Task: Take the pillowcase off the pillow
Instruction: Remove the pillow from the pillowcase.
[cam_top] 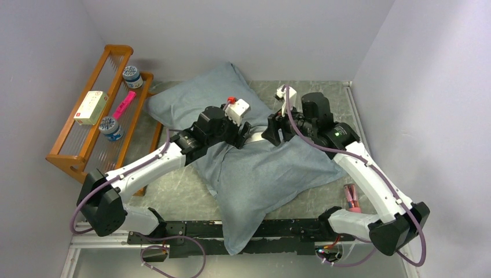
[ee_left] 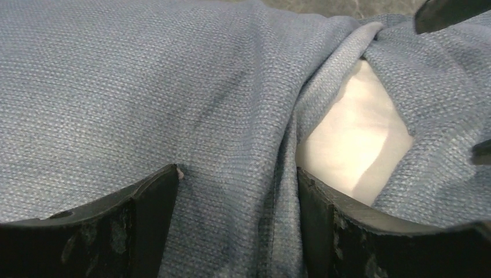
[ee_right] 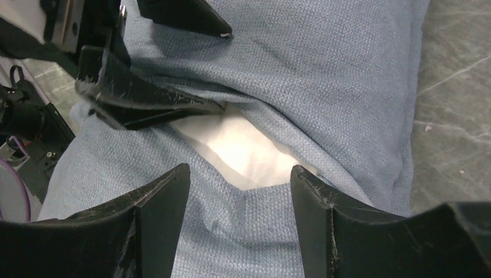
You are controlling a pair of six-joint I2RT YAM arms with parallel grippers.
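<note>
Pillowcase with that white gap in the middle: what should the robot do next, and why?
Probably close the left pincer on the pillowcase fold lying between its open jaws. That fold edges the slit where the white pillow shows, so gripping it should let the arm peel cloth away. The right pincer is open too.

no text can be read; print on the white box (cam_top: 91, 108) and jars (cam_top: 132, 75) is too small.

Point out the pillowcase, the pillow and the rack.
pillowcase (cam_top: 266, 174): top view, plain grey-blue face.
pillow (ee_right: 243, 147): right wrist view, white patch in the opening.
rack (cam_top: 61, 157): top view, near wooden end.
</note>
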